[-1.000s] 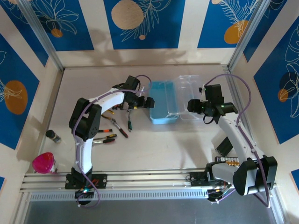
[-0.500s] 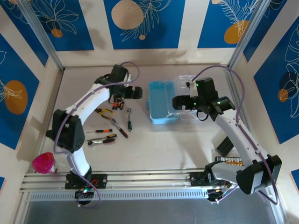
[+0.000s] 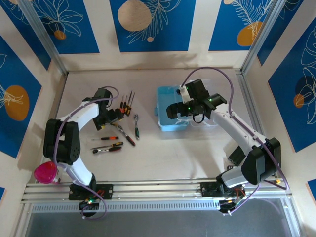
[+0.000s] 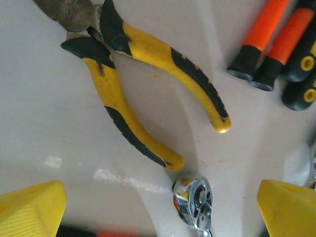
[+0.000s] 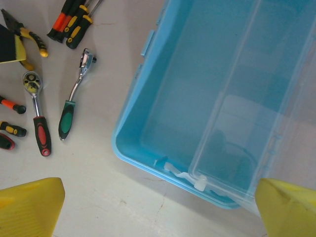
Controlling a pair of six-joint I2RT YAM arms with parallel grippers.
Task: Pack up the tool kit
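Low down, my left gripper (image 4: 158, 212) hovered over the pliers (image 4: 143, 94), fingers (image 4: 29, 207) spread wide and empty. My right gripper (image 5: 158, 207) hung above the case (image 5: 129, 143), likewise spread.

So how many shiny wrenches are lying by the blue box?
2. The green-handled wrench lies nearest the blue case; the red-handled wrench lies beside it, farther out. Another tool nearby might be a third; too small to tell.
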